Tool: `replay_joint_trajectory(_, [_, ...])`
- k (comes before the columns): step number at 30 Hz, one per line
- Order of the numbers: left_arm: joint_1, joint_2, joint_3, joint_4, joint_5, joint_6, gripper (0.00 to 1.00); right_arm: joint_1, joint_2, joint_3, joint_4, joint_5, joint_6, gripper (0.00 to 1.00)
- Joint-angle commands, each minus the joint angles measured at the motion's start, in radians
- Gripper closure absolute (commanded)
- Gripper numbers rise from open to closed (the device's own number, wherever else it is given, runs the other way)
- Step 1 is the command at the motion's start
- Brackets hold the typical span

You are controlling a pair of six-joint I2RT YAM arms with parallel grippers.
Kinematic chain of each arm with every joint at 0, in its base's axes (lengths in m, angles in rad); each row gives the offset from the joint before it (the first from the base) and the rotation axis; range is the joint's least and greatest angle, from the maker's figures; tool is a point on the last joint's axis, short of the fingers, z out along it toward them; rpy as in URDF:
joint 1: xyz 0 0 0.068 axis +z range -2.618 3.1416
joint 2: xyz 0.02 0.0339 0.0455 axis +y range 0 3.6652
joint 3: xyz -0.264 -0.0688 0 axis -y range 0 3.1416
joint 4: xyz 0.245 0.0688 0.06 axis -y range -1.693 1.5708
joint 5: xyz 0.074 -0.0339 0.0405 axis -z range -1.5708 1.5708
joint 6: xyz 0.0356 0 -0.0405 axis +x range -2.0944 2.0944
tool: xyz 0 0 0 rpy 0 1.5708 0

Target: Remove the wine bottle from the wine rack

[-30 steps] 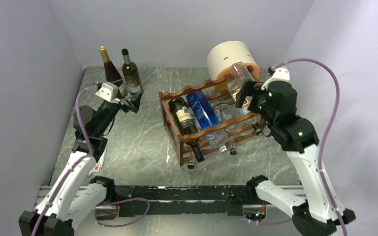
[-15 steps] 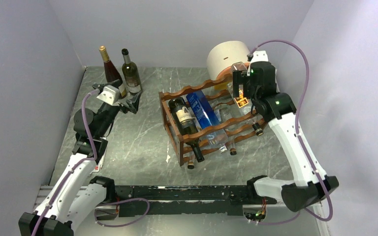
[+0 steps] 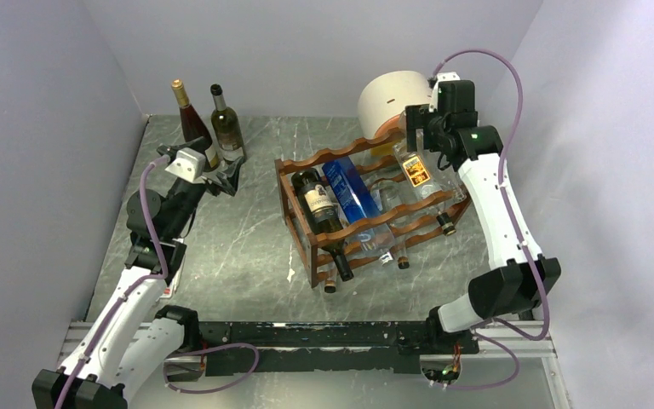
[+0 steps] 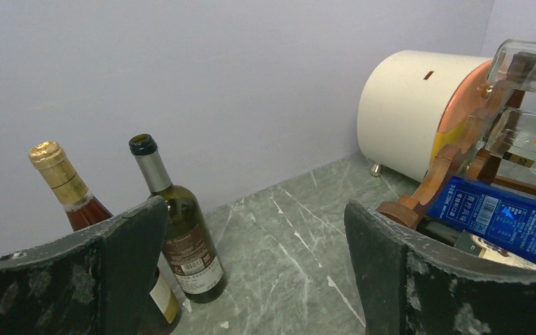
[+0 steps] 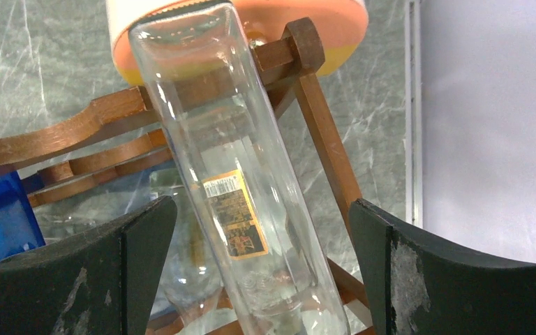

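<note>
While the right hand hangs wide open above the wine rack, a clear bottle lies just below it on the top rails, framed between the fingers and touching neither. The left hand gapes wide and empty too. A green bottle and a gold-capped bottle stand on the surface just ahead of it, and the rack sits off to its right.

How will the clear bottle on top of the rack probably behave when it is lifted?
The clear bottle looks like smooth glass, so probably rigid, slippery and breakable. It appears empty, so likely light. It lies tilted across the wine rack rails, so it may slide when nudged.
</note>
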Motion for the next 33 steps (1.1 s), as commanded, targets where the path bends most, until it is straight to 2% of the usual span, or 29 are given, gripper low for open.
replay_joint_trajectory(1, [-0.011,-0.014,-0.014,0.043,-0.012,0.005,0.01,-0.038,0.036,0.042,-0.043,-0.098,-0.012,0.02])
replay_joint_trajectory(7, [-0.017,-0.002,-0.013,0.043,-0.01,0.008,0.01,-0.042,0.088,0.044,-0.028,-0.086,-0.008,0.02])
replay_joint_trajectory(17, [-0.021,-0.008,-0.021,0.048,-0.015,0.01,0.01,-0.042,0.157,0.063,-0.039,-0.141,-0.028,0.11])
replay_joint_trajectory(22, [-0.024,0.004,-0.019,0.042,-0.021,0.011,0.01,-0.043,0.138,0.038,-0.014,-0.15,-0.03,0.27])
replay_joint_trajectory(31, [-0.024,0.014,-0.016,0.04,-0.016,0.008,0.02,-0.042,0.033,-0.004,0.058,-0.151,-0.006,0.6])
replay_joint_trajectory(33, [-0.024,0.019,-0.017,0.045,-0.023,-0.004,0.01,-0.042,0.014,-0.006,0.069,-0.173,0.002,0.62])
